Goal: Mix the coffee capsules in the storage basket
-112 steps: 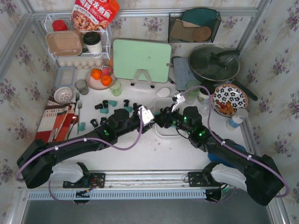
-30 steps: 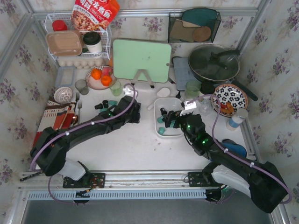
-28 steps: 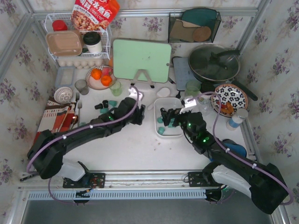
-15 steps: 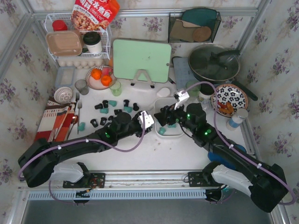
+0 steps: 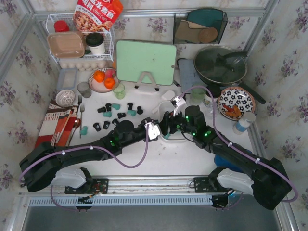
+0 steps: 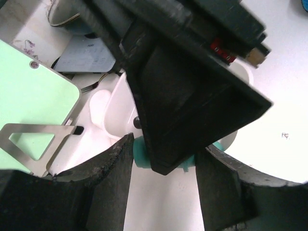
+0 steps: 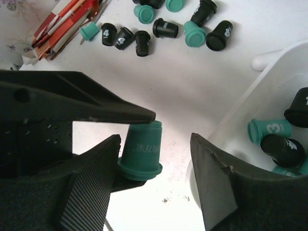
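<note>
My left gripper [image 5: 155, 131] is shut on a teal coffee capsule [image 7: 139, 151], held end to end between its fingers just left of the white storage basket [image 5: 163, 111]. The capsule also shows in the left wrist view [image 6: 139, 156], half hidden by a right finger. My right gripper [image 7: 156, 142] is open, its fingers on either side of that capsule without closing on it. The basket [image 7: 269, 91] holds teal and black capsules [image 7: 269, 131]. Several loose capsules [image 5: 118, 113] lie on the table to the left, and show in the right wrist view [image 7: 163, 26].
A green cutting board [image 5: 146, 61] stands behind the basket. A pan [image 5: 220, 65] and patterned plate [image 5: 236, 102] are at the back right. An orange plate [image 5: 103, 79], wire rack [image 5: 79, 45], strainer bowl [image 5: 65, 97] and folded cloth [image 5: 55, 122] are at the left.
My left gripper has come back from the loose capsules to the basket's left side with a teal capsule. My right gripper has shifted left to meet it.
</note>
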`<state>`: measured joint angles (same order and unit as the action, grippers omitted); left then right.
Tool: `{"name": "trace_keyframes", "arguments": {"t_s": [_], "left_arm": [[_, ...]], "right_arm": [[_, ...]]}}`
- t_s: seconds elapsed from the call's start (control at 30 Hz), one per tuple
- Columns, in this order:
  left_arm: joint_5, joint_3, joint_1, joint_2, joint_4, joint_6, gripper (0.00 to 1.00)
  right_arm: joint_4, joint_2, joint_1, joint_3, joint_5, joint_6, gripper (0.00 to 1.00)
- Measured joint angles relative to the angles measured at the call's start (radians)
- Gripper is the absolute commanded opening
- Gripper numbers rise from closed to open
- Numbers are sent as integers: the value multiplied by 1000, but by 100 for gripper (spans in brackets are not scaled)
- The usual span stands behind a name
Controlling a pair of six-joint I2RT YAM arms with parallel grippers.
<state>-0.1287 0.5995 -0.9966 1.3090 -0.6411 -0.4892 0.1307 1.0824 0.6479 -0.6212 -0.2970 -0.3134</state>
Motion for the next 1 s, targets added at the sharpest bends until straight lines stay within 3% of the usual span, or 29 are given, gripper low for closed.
{"name": "trace_keyframes", "arguments": {"t_s": [0.33,0.5,0.6,0.67,0.77,0.87,0.93,1.0], "left_arm": [[14,7,-35,8,-1,-37,54],[78,43,-40,16,48,-32,57],[170,111,-40,14,172,12,62],[255,142,-35,-7,259,72,77],[368,157,-20,-63,400,227,87],[446,157,-16,-109,564,402,87],[490,166,-16,-131,706,530,80],[533,187,-16,-135,845,665,79]], "right_arm": [[15,47,0,2,-16,-18,46],[19,46,0,2,14,-24,53],[18,31,-1,2,95,-23,58],[-1,11,-1,2,151,-15,60],[-30,-20,1,13,285,19,64],[-27,-51,0,42,410,57,65],[-14,-72,-1,68,468,69,65],[10,-90,-1,97,507,84,65]]}}
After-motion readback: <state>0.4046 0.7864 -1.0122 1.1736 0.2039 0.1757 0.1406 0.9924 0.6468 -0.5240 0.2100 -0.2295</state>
